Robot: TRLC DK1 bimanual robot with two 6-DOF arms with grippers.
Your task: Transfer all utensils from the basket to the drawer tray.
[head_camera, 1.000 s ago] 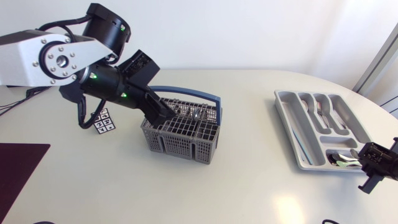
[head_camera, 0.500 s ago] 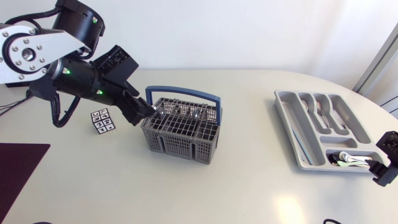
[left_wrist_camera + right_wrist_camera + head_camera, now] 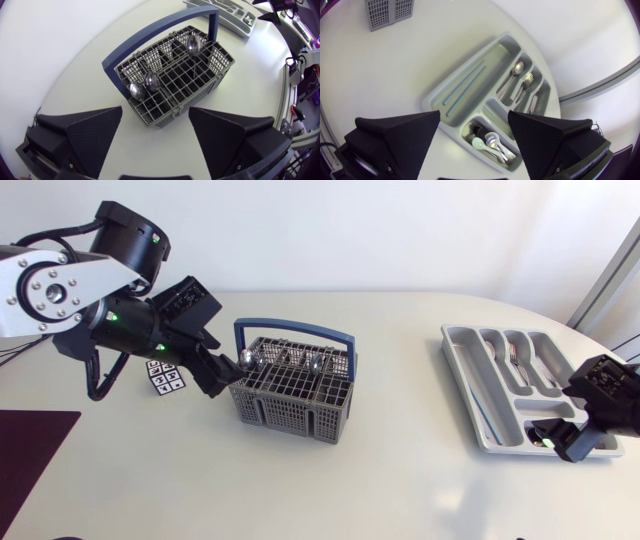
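A grey wire basket (image 3: 290, 408) with a blue handle stands mid-table, with several spoons (image 3: 250, 359) upright in it. My left gripper (image 3: 228, 370) is open just beside its left end. From the left wrist the basket (image 3: 192, 85) lies ahead of the open left gripper (image 3: 155, 137), and spoon bowls (image 3: 151, 80) show at two of its ends. The grey drawer tray (image 3: 480, 395) is at the right. My right gripper (image 3: 562, 442) hangs open over its near end. Below the right gripper (image 3: 475, 142), small spoons (image 3: 490, 142) lie in the tray's (image 3: 462, 87) near compartment, a fork and spoon farther along.
A small marker cube (image 3: 166, 375) lies left of the basket, under my left arm. A dark mat (image 3: 30, 450) covers the near left corner. The table edge curves close behind the tray.
My left gripper has pulled back from over the basket to its left side. My right gripper has opened and come in from the table's right edge over the tray's near end.
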